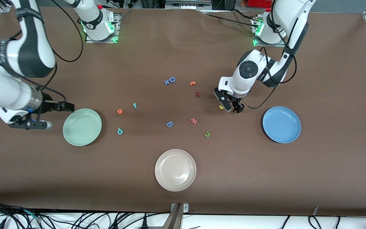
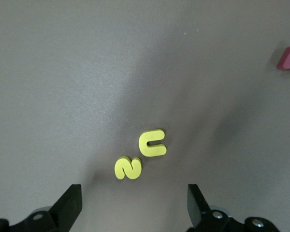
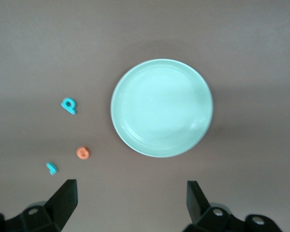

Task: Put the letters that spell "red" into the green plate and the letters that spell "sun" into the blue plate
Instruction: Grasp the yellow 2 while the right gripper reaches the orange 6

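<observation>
A brown table (image 1: 183, 178) holds scattered foam letters. The left claw (image 1: 229, 106) hangs open, low over a yellow "s" (image 2: 128, 167) and yellow "u" (image 2: 152, 143), gripping nothing. An olive "n" (image 1: 207, 134) lies nearer the camera, the blue plate (image 1: 281, 124) toward the left arm's end. The right claw (image 3: 130, 200) moves, open, high beside the green plate (image 1: 82, 127); beside that plate lie the orange "e" (image 1: 119, 111), teal "d" (image 1: 120, 131) and teal "r" (image 1: 134, 105).

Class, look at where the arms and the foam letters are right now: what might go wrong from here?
1. The yellow "s" and yellow "u" lie almost touching below the open left end effector; closing may catch both or flick one away.
2. The olive "n" lies near the pink "w", a possible mix-up.
3. The right end effector, open, hangs by the green plate; a low move may nudge it.
</observation>
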`<state>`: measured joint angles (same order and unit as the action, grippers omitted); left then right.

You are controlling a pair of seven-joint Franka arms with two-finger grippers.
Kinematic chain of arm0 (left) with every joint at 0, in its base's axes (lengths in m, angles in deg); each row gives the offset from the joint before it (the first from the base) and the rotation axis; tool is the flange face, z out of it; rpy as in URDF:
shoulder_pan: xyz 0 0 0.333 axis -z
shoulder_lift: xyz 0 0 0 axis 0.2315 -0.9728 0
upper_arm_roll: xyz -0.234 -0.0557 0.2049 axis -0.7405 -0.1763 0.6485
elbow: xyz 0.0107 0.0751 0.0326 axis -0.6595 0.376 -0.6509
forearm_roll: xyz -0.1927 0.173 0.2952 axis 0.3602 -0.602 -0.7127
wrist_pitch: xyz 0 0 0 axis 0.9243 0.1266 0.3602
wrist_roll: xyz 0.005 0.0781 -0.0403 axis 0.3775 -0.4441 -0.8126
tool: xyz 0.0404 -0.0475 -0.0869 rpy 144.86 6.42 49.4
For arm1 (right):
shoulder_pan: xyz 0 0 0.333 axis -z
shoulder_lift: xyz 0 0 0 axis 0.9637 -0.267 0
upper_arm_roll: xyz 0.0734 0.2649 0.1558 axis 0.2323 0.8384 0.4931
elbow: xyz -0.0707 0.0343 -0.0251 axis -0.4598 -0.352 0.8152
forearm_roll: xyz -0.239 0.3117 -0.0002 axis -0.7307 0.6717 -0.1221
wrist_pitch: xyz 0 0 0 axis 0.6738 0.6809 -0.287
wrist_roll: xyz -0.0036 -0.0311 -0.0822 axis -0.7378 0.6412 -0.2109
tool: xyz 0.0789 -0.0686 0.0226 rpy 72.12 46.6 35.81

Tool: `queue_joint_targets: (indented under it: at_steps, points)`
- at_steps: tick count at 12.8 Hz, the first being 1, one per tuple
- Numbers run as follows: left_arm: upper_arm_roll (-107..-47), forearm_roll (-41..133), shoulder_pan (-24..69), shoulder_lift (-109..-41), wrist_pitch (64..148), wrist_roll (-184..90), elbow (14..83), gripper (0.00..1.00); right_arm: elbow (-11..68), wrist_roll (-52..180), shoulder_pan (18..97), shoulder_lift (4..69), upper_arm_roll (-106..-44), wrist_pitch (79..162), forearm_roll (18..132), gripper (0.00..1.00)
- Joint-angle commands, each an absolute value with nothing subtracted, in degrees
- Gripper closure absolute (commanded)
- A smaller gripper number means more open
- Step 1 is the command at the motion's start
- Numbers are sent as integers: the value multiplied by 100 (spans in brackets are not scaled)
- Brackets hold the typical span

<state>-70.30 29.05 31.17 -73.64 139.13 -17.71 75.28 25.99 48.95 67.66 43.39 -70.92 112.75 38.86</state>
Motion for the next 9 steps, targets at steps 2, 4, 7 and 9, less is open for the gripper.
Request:
queue_joint_targets:
  at_steps: [2,4,7,9]
  points:
    - [-7011,2772,3114,-7655,14391,-1651,7508,7,3850,3711,6502,4350,-6905,13295,3885,0]
    - [-7011,2537,3097,-7655,14401,-1651,7517,18,4064,3140,6319,4044,-6878,14054,3877,0]
    - [-7011,2324,3053,-7673,14401,-1651,7508,48,4055,1964,6036,3700,-6869,14539,3378,0]
    - [-7011,2315,3053,-7664,14401,-1695,7499,66,4064,1496,5975,3629,-6808,14602,3305,0]
